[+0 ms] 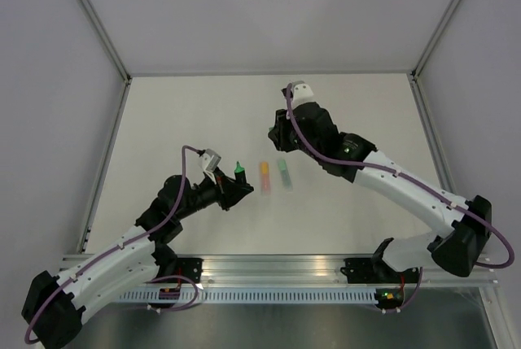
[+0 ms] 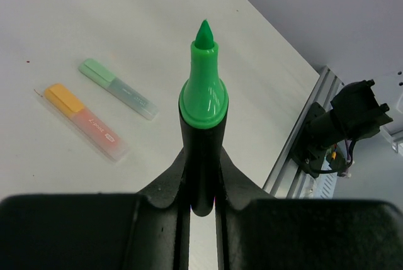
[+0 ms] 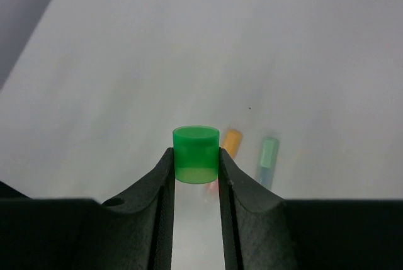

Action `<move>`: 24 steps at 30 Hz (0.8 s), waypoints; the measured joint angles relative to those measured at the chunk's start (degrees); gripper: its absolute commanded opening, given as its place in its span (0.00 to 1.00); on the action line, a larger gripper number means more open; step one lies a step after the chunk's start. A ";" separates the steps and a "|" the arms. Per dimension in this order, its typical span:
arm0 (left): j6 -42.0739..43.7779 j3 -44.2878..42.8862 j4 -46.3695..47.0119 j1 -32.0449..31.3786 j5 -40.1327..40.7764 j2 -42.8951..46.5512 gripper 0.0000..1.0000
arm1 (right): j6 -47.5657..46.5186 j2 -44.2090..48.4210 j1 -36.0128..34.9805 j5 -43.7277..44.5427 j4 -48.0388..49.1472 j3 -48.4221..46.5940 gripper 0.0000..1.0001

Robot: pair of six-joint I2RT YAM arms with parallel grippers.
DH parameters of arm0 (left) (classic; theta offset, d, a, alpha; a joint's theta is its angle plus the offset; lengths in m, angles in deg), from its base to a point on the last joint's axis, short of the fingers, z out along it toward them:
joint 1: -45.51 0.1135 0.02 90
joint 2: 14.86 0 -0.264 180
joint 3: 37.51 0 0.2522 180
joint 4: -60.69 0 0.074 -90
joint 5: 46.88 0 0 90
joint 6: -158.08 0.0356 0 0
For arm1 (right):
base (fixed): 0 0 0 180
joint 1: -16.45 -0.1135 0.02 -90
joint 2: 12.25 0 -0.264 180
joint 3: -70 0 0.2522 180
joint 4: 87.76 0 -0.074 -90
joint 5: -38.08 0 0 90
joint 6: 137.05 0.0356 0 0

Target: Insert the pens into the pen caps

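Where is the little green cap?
The green cap is pinched in the right gripper, raised beyond the orange marker and pale marker in the top view.

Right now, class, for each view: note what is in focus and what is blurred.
Right wrist: the green cap is sharp, the orange pen and pale green pen behind it blurred. Left wrist: the green-tipped pen and both lying pens are crisp. Top external: even light, nothing blurred.
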 measured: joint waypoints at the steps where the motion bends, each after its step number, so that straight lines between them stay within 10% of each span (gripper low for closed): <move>1: -0.11 0.00 0.00 0.00 0.15 -0.04 0.02 | 2.16 1.25 -1.79 2.51 1.27 0.98 0.00; 24: -2.95 -0.04 4.07 0.00 0.70 -1.86 0.02 | 8.94 -2.12 -24.13 35.54 19.26 6.12 0.00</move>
